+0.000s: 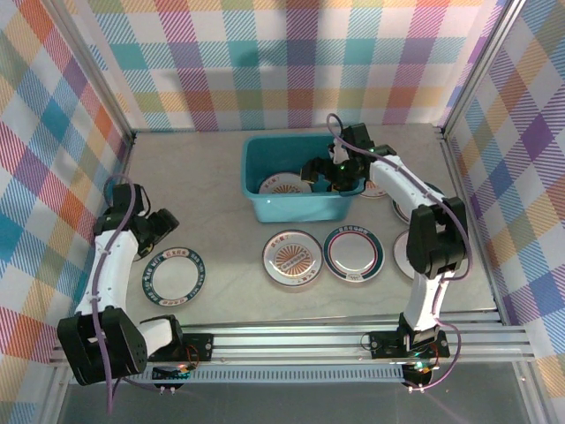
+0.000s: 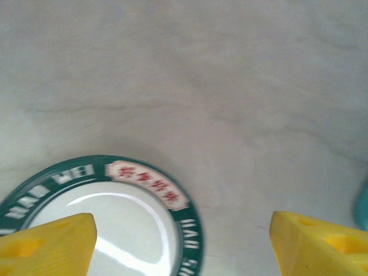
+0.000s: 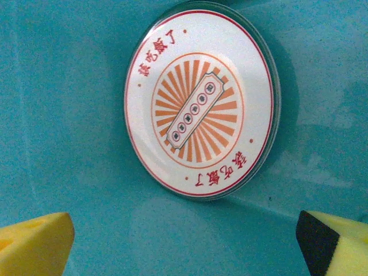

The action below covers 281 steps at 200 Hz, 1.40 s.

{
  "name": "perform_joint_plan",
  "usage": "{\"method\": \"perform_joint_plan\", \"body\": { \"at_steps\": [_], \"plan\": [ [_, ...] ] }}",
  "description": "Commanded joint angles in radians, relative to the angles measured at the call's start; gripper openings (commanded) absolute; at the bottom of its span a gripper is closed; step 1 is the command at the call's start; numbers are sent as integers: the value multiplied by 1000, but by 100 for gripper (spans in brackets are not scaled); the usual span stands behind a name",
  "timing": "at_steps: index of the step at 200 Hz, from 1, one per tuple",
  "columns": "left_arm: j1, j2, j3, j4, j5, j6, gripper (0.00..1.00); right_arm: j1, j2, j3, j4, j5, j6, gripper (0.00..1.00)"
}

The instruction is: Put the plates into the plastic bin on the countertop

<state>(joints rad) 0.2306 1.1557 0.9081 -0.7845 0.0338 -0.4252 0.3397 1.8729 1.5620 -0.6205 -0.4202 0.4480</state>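
The teal plastic bin (image 1: 265, 205) stands at the middle back of the countertop (image 1: 229, 300). One orange-sunburst plate (image 1: 281, 184) lies inside it, seen flat on the bin floor (image 3: 69, 115) as the plate (image 3: 201, 100). My right gripper (image 1: 316, 173) hangs inside the bin, open (image 3: 184, 247), with the plate just beyond its fingertips. My left gripper (image 1: 166, 231) is open (image 2: 184, 253) over a teal-rimmed plate (image 1: 175, 276); that plate (image 2: 103, 218) lies partly between the yellow fingers (image 2: 49, 244), untouched.
In front of the bin lie an orange-centred plate (image 1: 293, 259) and a teal-and-red-rimmed plate (image 1: 353, 252). More plates (image 1: 406, 252) sit at the right, partly hidden by the right arm. Plaid walls enclose the counter; a metal rail (image 1: 353, 340) runs along the front.
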Motion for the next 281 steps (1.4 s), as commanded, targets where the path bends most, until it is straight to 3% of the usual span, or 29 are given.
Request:
{"method": "perform_joint_plan", "body": {
  "at_steps": [1,49,89,140,205,281],
  "plan": [
    [41,16,-36,-71,-98,-14,84,2,-39,-16,21,-37,-14,99],
    [86,59,-110,-70,-131,-16,89,1,-47,1,28,-108,-9,99],
    [116,171,-80,-70,-125,65,91,1,-113,-85,92,-107,8,99],
    [121,312,-76,-10,-41,147,91,1,-178,-177,174,-105,34,99],
    [116,364,-81,39,114,208,92,0,-180,-184,206,-106,44,99],
    [65,359,-94,44,197,155,90,1,-182,-210,235,-81,66,99]
  ]
}}
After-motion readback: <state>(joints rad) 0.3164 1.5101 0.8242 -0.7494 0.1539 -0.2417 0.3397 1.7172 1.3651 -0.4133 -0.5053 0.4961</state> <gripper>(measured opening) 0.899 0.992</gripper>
